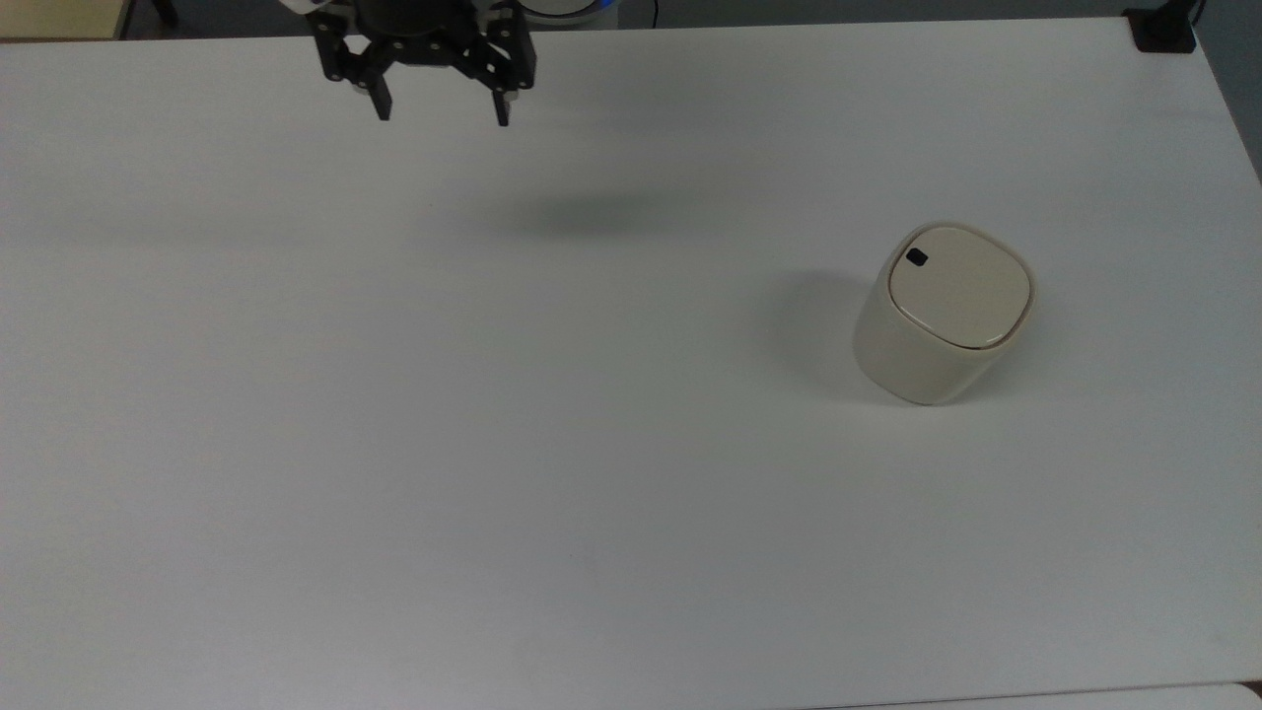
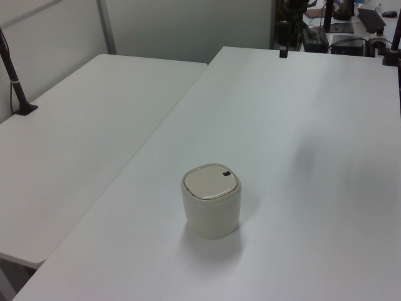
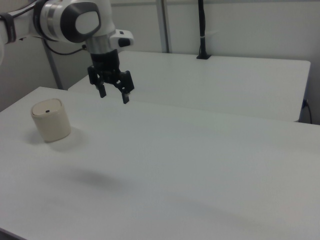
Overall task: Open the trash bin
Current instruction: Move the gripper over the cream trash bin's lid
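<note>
No text, label, brand, number or sign could be read anywhere in these pictures.

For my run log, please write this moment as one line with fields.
stage: approach | gripper: open, holding nothing, above table, far from trash bin | bin lid: closed | contact: none

The trash bin (image 2: 211,200) stands upright on the white table (image 2: 301,157), lid (image 2: 210,182) shut.
</note>
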You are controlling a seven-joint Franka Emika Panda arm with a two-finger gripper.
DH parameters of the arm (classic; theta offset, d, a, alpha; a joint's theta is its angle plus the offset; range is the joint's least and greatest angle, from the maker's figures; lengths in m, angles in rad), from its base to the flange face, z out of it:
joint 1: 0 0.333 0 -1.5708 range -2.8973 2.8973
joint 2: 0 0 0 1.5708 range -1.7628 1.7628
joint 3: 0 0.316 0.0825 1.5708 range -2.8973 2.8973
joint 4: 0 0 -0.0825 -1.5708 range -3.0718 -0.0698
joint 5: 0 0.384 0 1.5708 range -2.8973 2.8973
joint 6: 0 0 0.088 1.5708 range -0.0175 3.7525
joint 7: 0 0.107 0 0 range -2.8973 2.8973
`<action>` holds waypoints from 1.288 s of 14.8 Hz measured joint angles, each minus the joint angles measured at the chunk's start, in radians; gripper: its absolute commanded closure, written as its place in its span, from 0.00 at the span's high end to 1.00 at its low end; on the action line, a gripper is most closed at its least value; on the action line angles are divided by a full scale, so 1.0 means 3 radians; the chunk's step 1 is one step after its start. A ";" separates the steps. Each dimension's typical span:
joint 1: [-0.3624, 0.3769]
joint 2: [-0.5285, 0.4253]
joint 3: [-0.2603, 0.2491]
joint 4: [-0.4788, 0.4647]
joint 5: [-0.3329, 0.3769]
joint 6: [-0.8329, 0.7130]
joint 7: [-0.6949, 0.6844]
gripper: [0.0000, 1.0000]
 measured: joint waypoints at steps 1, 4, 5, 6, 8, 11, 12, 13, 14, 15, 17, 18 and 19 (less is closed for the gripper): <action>0.0055 0.0004 0.0004 0.0003 0.0000 0.0000 0.0000 1.00; 0.0330 0.0108 0.0012 0.0046 0.0005 0.0000 0.0007 1.00; 0.0437 0.0157 0.0014 0.0077 0.0005 0.0000 0.0016 1.00; 0.0546 0.0204 0.0017 0.0105 0.0005 0.0002 0.0021 1.00; 0.0766 0.0266 0.0015 0.0145 0.0005 0.0096 0.0031 0.96; 0.1052 0.0350 0.0008 0.0165 0.0001 0.0315 0.0053 0.96; 0.1142 0.0399 0.0005 0.0175 -0.0004 0.0347 0.0050 0.96; 0.1188 0.0436 0.0002 0.0190 -0.0009 0.0373 -0.0021 0.97; 0.1233 0.0476 0.0001 0.0210 -0.0012 0.0410 -0.0109 0.98; 0.1279 0.0518 0.0000 0.0238 -0.0013 0.0460 -0.0165 0.95; 0.1395 0.0607 -0.0003 0.0299 -0.0016 0.0605 -0.0215 0.80; 0.1442 0.0634 -0.0005 0.0314 -0.0017 0.0652 -0.0228 0.69; 0.1490 0.0659 -0.0006 0.0327 -0.0018 0.0700 -0.0229 0.57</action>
